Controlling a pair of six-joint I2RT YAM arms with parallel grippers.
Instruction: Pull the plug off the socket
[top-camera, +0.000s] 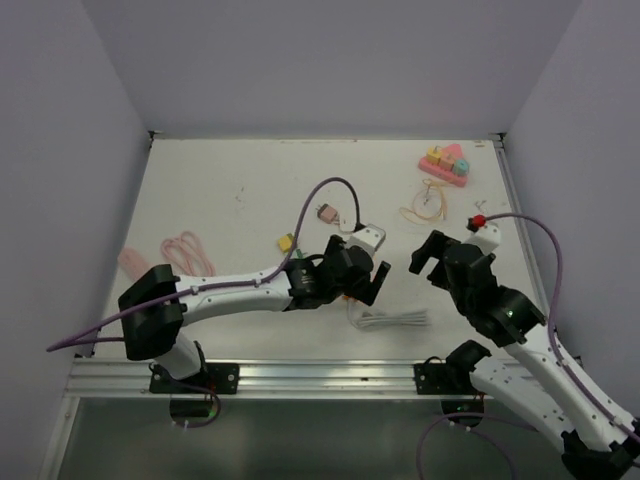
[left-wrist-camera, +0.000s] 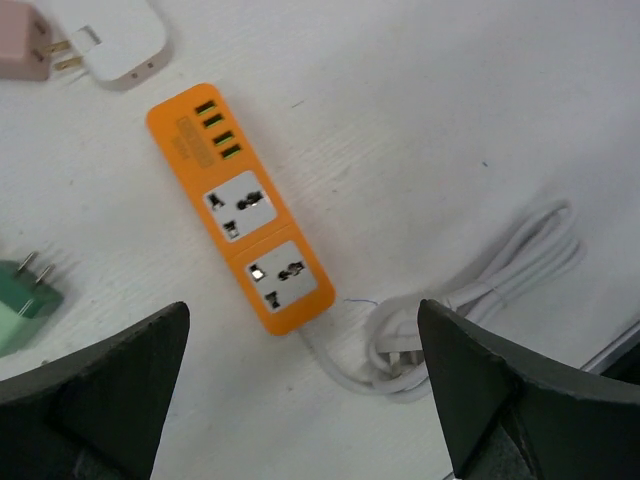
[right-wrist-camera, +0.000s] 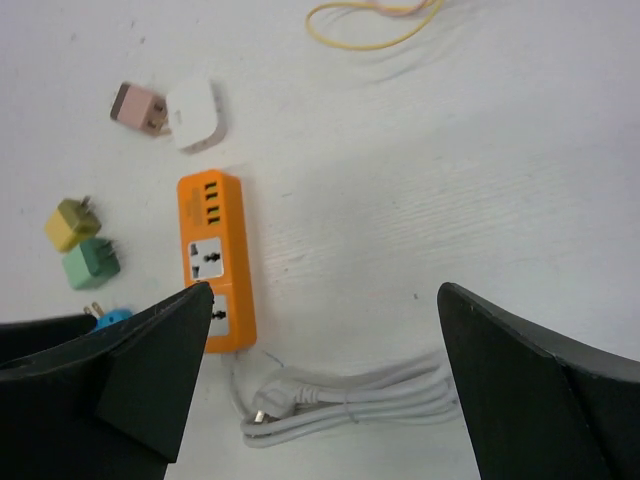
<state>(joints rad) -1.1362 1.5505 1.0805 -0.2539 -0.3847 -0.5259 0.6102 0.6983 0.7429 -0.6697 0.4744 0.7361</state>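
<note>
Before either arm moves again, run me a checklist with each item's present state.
1. Both sockets on the orange power strip empty: ok.
2. Left gripper open, holding nothing: ok.
3. Right gripper open, holding nothing: ok.
4. Pink plug, white adapter and green plug lying apart from the strip: ok.
5. White cord coiled beside the strip, its own plug loose on the table: ok.

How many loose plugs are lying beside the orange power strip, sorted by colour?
pink plug: 1
white plug: 1
yellow plug: 1
green plug: 1
blue plug: 1 (partly hidden)
Total: 5, none seated in the orange power strip
</note>
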